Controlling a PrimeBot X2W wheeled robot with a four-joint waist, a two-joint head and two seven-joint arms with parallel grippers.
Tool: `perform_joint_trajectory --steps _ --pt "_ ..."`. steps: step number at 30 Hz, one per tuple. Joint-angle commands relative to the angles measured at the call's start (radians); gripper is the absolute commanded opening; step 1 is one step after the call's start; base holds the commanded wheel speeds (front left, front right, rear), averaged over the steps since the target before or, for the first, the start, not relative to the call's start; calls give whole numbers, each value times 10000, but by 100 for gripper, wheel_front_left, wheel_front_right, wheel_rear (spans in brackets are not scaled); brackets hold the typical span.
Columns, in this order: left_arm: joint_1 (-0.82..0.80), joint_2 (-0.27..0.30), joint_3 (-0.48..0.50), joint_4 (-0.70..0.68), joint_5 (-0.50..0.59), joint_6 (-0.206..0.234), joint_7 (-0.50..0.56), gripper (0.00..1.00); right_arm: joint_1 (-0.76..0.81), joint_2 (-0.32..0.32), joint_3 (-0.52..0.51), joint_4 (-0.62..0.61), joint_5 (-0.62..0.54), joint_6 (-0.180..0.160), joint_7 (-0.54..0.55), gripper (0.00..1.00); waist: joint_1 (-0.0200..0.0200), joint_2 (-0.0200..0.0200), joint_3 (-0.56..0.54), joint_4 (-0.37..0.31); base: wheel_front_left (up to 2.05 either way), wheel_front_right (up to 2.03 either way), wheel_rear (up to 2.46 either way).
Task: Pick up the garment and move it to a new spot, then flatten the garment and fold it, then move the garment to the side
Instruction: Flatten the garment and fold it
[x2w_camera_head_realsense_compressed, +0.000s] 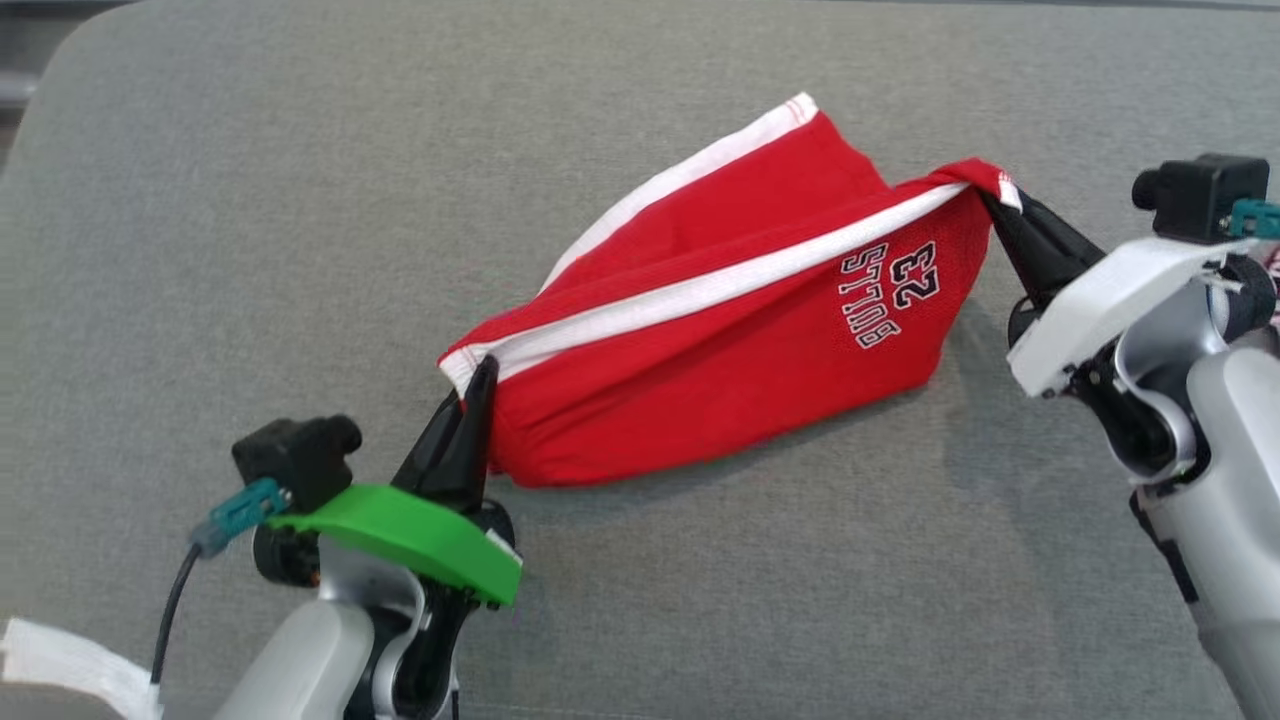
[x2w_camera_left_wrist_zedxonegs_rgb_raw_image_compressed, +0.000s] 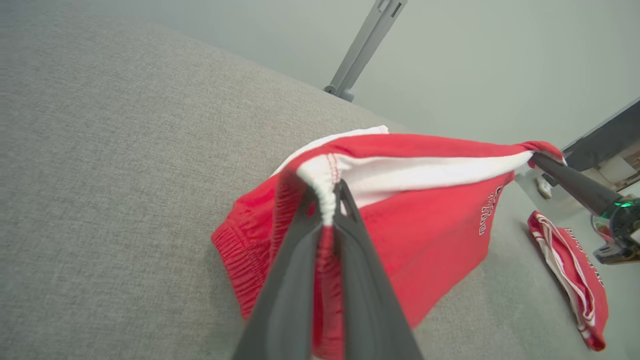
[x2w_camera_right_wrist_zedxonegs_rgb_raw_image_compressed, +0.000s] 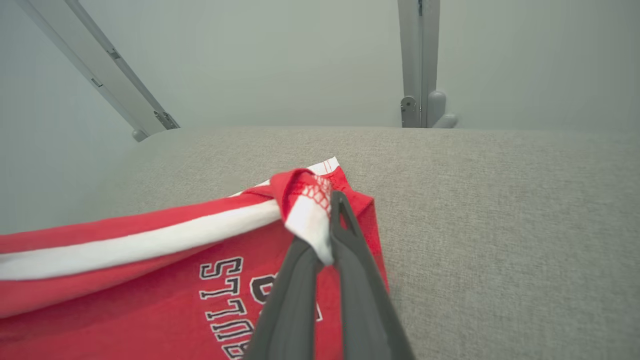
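Clamping opposite ends, the left claw (x2w_camera_head_realsense_compressed: 484, 372) and right claw (x2w_camera_head_realsense_compressed: 992, 203) hold the garment (x2w_camera_head_realsense_compressed: 720, 345) stretched between them. Flattening, folding and shifting aside look undone.

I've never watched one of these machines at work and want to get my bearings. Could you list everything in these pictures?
shorts: one, red with white stripes and "BULLS 23" lettering, stretched between the two claws, lower part resting on the padded surface
padded surface: one, grey fabric, under the shorts
folded garment: one, red and white, lying on the surface past the right claw, apart from the shorts
metal struts: two, pale grey, beyond the far edge of the surface
left claw: one, dark fingers on a green mount, shut on the waistband end of the shorts
right claw: one, dark fingers on a white mount, shut on the opposite corner of the shorts
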Motion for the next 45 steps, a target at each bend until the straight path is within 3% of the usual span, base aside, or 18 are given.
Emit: perform_joint_trajectory --steps 1,5,15,16,17,18,19,21,22,23,24,25,31,38,45 --pt "-484 -158 3 414 27 -76 15 0 -480 -92 36 378 -105 -13 98 0 1 -1 708 985 0 0 0" --pt "-1652 -755 -148 1784 -120 -407 73 0 -1844 -102 158 1600 -485 -14 254 0 1 -1 1073 1441 0 0 0" --pt "-3698 -1631 -558 4802 176 -1019 -23 0 -4100 296 290 4640 -1493 -16 75 0 1 -1 1603 2015 0 0 0" --pt "-3792 -1686 -614 5006 200 -1066 -58 0 -4201 332 299 4850 -1563 -14 -27 16 1 -1 1606 2040 0 0 0" --pt "-3883 -1763 -638 5207 179 -1086 -85 0 -4300 351 346 5029 -1631 -14 -134 41 1 -1 1609 2060 0 0 0" --pt "-3970 -1823 -683 5400 154 -1089 -62 1 -4379 401 386 5187 -1651 -14 -224 92 1 -1 1615 2068 0 0 0" --pt "-4053 -1861 -703 5555 161 -1116 -93 9 -4439 439 413 5326 -1668 -14 -324 100 1 -1 1623 2066 0 0 0" --pt "-4138 -1907 -721 5830 184 -1134 -219 37 -4524 483 470 5579 -1702 -14 -523 100 1 -1 1608 2046 0 0 0" --pt "-4138 -1907 -721 5830 184 -1134 -219 37 -4524 483 470 5579 -1702 -14 -523 100 1 -1 1608 2046 0 0 0" --pt "-4118 -1929 -752 5955 183 -1157 -265 47 -4561 530 487 5682 -1691 -14 -603 100 1 -1 1588 2026 0 0 0" --pt "-4110 -1950 -753 6046 148 -1157 -289 87 -4619 576 520 5765 -1664 -14 -655 100 1 -1 1568 1996 0 0 0" --pt "-4113 -1956 -746 6121 134 -1156 -331 100 -4683 587 573 5819 -1660 -13 -702 100 1 -1 1553 1958 0 0 0" --pt "-3873 -1713 -861 6397 443 -945 -615 100 -4723 440 1256 5671 -1365 -13 -300 100 1 -1 1258 1674 0 0 0" --pt "-3243 -1160 -1005 5434 893 -544 -1006 100 -4517 -312 2071 4771 -877 -14 597 100 1 -1 812 1508 0 0 0" --pt "-2323 -551 -1224 3416 2038 444 -1902 100 -4244 -1117 2304 4624 -1226 -11 1665 100 1 -1 857 1909 0 0 0"
